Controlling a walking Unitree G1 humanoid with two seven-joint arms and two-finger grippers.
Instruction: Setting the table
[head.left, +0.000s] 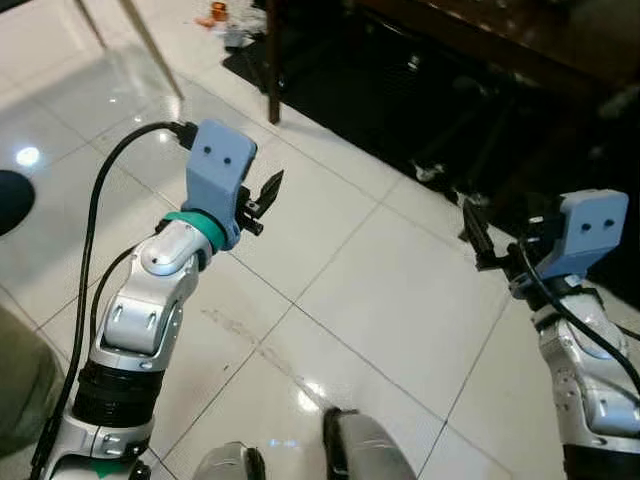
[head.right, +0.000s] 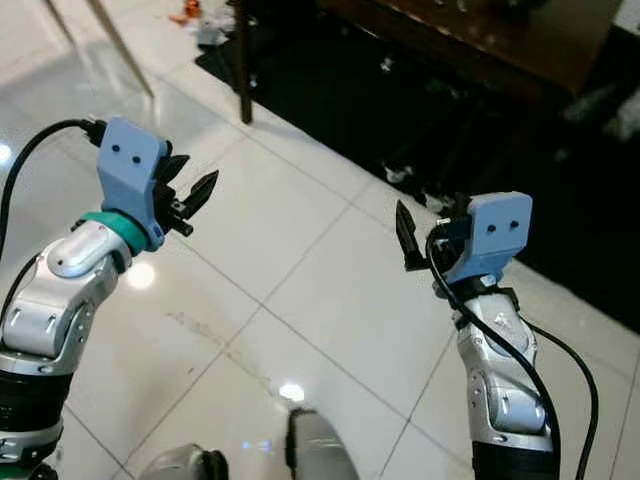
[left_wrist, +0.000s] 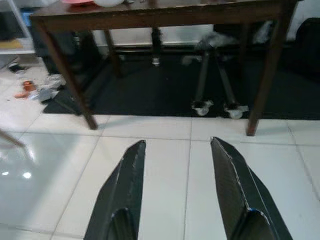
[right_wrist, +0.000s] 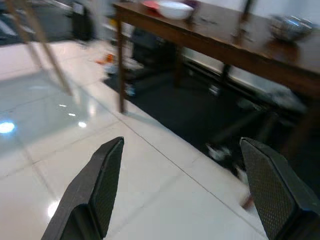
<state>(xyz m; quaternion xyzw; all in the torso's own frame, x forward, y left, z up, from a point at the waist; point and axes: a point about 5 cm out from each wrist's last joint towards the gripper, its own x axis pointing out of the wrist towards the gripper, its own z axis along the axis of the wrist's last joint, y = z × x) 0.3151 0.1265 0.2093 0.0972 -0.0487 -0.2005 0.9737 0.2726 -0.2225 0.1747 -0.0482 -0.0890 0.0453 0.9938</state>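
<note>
A dark wooden table stands ahead of me over a black rug. On its top sit a white bowl, a pink plate and a metal bowl. My left gripper is raised over the white tiled floor, open and empty, pointing toward the table. To its right, my right gripper is also raised, open with its fingers wide apart and nothing between them.
The table's front legs rest on the white tiles; wheeled chair bases stand beneath it. Small clutter lies on the floor at the rug's left corner. Thin slanted legs rise at the far left. Glossy tiles reflect lights.
</note>
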